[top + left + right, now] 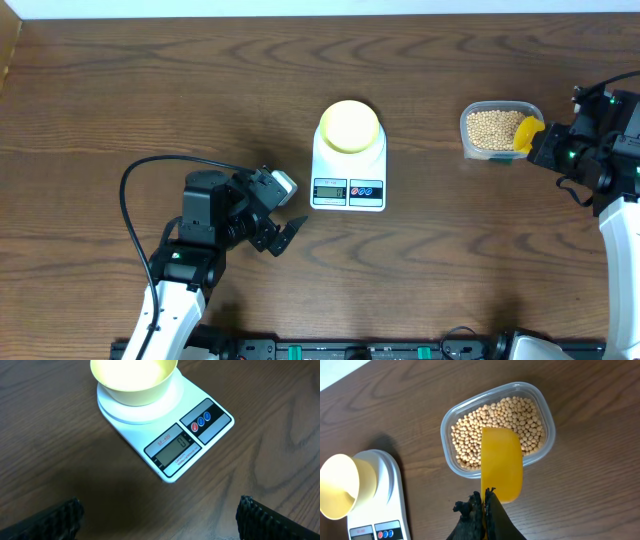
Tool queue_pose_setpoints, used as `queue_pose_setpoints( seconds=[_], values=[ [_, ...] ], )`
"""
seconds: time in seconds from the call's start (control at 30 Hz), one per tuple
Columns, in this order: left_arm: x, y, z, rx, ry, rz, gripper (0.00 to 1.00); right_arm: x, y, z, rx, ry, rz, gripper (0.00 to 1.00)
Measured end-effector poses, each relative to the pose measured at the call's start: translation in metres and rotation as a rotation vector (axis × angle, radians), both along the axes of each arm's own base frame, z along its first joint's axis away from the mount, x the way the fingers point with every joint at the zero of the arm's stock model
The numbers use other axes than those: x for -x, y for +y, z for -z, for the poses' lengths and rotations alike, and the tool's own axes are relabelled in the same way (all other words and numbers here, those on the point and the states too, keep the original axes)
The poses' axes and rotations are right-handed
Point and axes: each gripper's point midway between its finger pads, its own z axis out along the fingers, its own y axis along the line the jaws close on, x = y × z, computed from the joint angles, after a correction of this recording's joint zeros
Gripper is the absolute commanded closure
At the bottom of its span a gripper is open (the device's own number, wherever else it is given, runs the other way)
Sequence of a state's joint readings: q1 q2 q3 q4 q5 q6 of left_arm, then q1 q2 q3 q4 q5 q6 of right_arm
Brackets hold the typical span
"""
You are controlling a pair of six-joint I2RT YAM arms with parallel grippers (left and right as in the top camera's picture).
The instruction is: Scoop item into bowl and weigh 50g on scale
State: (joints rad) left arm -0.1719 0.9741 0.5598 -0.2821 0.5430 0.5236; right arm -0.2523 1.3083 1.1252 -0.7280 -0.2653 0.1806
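Scale (348,170) at table (150,80) centre, display (176,447) reading 0, red label (164,438) apparently SF-400. Tub (500,130) to its right holds the beans (495,415). Bowl (134,380) sits empty on the scale: nothing weighed yet. Right gripper (485,505) clamps the scoop (501,462) above the tub; left gripper (285,232) gapes wide, empty.
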Motion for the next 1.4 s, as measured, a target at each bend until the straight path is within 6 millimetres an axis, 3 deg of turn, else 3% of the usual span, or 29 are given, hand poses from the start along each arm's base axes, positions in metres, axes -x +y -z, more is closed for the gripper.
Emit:
queue_pose_setpoints(
  seconds=[0.23,0.53,0.63,0.8,0.93,1.07,1.13,1.23,1.4],
  values=[
    [0.0,0.0,0.0,0.0,0.0,0.0,0.0,-0.001,0.002,-0.007,-0.018,-0.005,0.004,0.99],
    [0.0,0.0,0.0,-0.002,0.0,-0.002,0.01,-0.005,0.004,-0.067,0.013,-0.056,-0.047,0.99],
    [0.0,0.0,0.0,-0.002,0.0,-0.002,0.01,-0.006,0.002,-0.077,0.037,-0.018,-0.072,0.99],
    [0.0,0.001,0.0,-0.003,0.0,-0.002,0.01,-0.014,-0.003,-0.061,0.056,0.113,-0.131,0.99],
    [0.0,0.001,0.0,-0.003,0.0,-0.002,0.01,-0.018,-0.008,-0.03,0.078,0.257,-0.182,0.99],
    [0.0,0.001,0.0,-0.003,0.0,-0.002,0.01,-0.01,-0.012,0.001,0.117,0.399,-0.22,0.99],
    [0.0,0.001,0.0,-0.003,0.0,-0.002,0.01,-0.01,-0.013,0.009,0.138,0.426,-0.238,0.99],
    [0.0,0.001,0.0,-0.003,0.0,-0.002,0.01,-0.021,-0.016,0.013,0.165,0.403,-0.25,0.99],
    [0.0,0.001,0.0,-0.003,0.0,-0.002,0.0,-0.054,-0.024,0.002,0.224,0.27,-0.242,0.99]
  ],
)
